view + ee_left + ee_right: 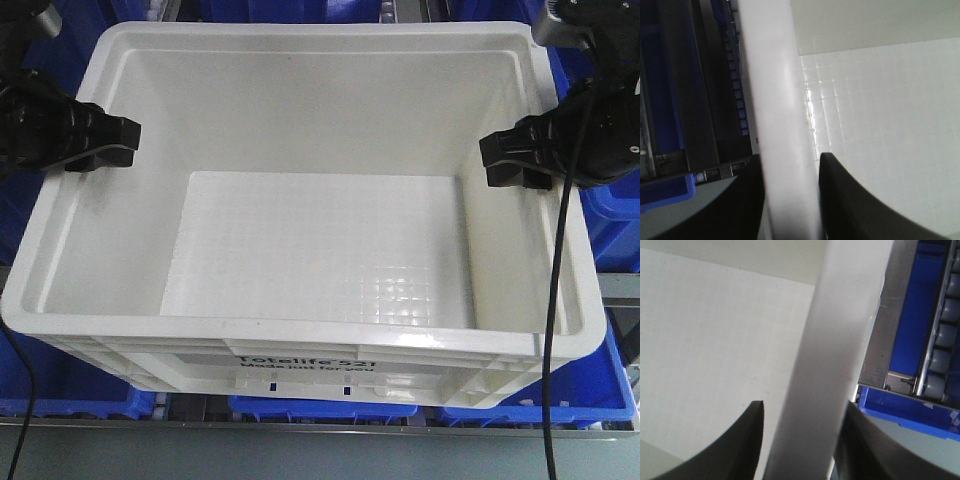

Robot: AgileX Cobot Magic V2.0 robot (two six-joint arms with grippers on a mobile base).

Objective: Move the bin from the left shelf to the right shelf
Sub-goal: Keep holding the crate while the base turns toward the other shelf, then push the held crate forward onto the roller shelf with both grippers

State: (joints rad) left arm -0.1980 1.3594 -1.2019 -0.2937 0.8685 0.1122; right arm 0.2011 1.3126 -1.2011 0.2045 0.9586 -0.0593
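Blue plastic bins and a grey shelf rail lie beneath and around the white bin, which fills the front view with its black-printed side nearest the camera. The left claw is closed over the left rim, one black finger inside the wall and the other outside, both pressed against it. The right claw pinches the right rim the same way, with a roller track just beyond it.
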